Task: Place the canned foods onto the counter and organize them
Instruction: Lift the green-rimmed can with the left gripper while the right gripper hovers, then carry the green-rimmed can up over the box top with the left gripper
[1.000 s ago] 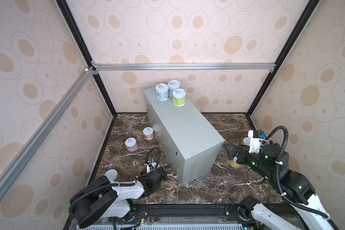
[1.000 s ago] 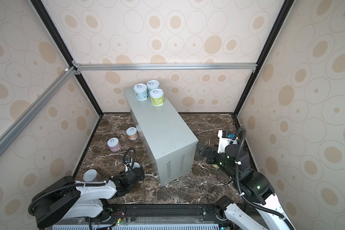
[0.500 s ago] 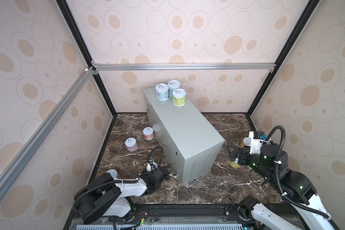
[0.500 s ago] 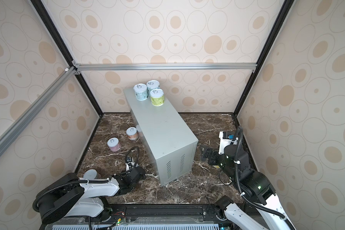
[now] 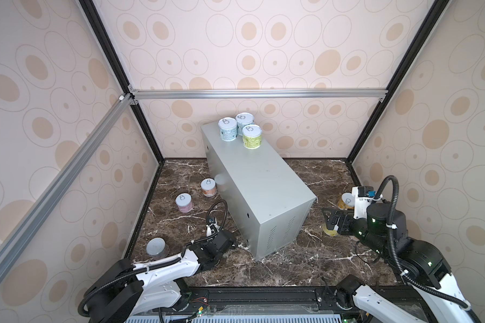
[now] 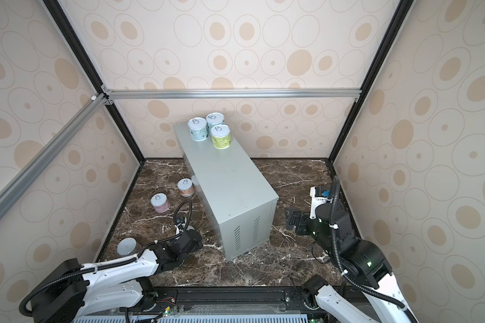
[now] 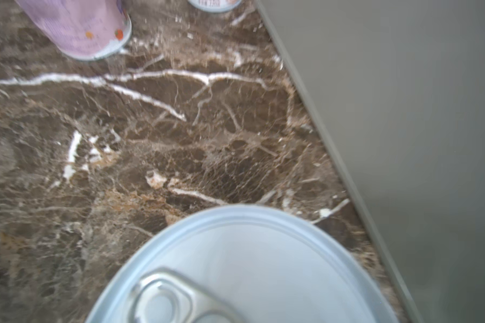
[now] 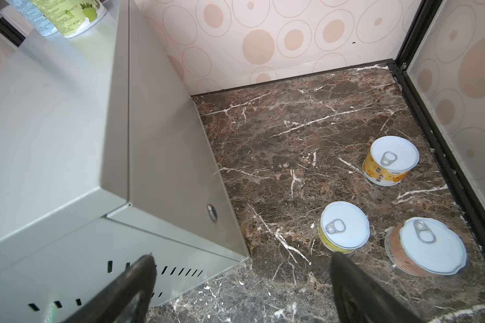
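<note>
Broadly, the dark marble floor (image 5: pixel 305 251) fills the lower half of both top views. The grey counter (image 5: pixel 258 179) stands on it, running from upper centre down to lower centre.

The left gripper (image 5: pixel 226 246) sits low, left of lower centre, just beside the counter's near corner. Its fingers are well apart and most likely clamped on a can. Its wrist camera shows a silvery pull-tab lid (image 7: pixel 244 265) very close to the lens, beside the counter's wall.

The right gripper (image 8: pixel 242 256), at the right edge of the floor in both top views, has its fingers spread wide and holds nothing. A yellow can (image 8: pixel 343 226) stands near one fingertip, with a peach can (image 8: pixel 426 246) and a yellow-orange can (image 8: pixel 389 159) close by.

On the counter's far end, at upper centre, a teal can (image 5: pixel 227 129), a second teal can (image 5: pixel 244 120) and a green can (image 5: pixel 252 135) stand upright, bunched together. Left of the counter, an orange-label can (image 5: pixel 208 188) and a pink can (image 5: pixel 184 202) stand on the floor. A grey-lidded can (image 5: pixel 156 247) sits at lower left.
</note>
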You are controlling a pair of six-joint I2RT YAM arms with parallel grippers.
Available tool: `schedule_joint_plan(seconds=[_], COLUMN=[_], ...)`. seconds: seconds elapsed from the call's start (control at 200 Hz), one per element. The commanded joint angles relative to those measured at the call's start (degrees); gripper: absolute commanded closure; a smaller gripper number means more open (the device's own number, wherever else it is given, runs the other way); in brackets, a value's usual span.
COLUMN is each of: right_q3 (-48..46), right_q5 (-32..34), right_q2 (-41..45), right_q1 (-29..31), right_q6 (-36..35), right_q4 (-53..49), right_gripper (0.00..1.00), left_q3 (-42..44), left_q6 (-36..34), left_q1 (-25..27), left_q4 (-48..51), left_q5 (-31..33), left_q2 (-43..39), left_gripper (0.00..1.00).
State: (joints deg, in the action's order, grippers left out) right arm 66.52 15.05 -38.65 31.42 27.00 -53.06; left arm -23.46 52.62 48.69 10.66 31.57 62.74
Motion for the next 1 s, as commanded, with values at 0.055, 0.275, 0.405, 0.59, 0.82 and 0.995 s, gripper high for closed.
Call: schedule_joint_plan(seconds=[0.055, 0.275, 0.405, 0.59, 0.82, 0.995], right_q3=[2.72, 2.82, 3.30, 3.88, 2.36, 1.23], right_q5=[-0.10, -2.25, -2.32, -2.42, -3.97, -5.07], right_q2=[-0.05, -3.19, -3.70, -3.49, -2.86, -1.95], right_q1=[-0.13, -0.12, -0.13, -0.14, -0.13, -0.13], right_q6=[0.15, -1.07, -1.69, -2.47, -3.01, -3.07], right_q4=[-3.23, -2.66, -3.16, -4.68, -5.59, -5.99], right_gripper=[0.01, 0.01, 0.01, 0.01, 0.01, 0.01], left_q3=[-8.69, -20.00, -25.88, -35.49, -52.91, -66.29], left_q6=[-3.72, -9.28, -11.53, -14.35, -18.74, -21.95], left_q1=[0.09, 0.09, 0.11, 0.09, 0.09, 0.09], left_q4=[10.77, 22.07, 26.95, 33.47, 41.02, 46.54], left_q5=[2.83, 4.02, 4.28, 4.16, 2.04, 1.37], left_q2=[-6.90, -9.09, -9.66, -8.89, -3.81, 3.00], left_gripper=[0.29, 0.29, 0.28, 0.28, 0.28, 0.27])
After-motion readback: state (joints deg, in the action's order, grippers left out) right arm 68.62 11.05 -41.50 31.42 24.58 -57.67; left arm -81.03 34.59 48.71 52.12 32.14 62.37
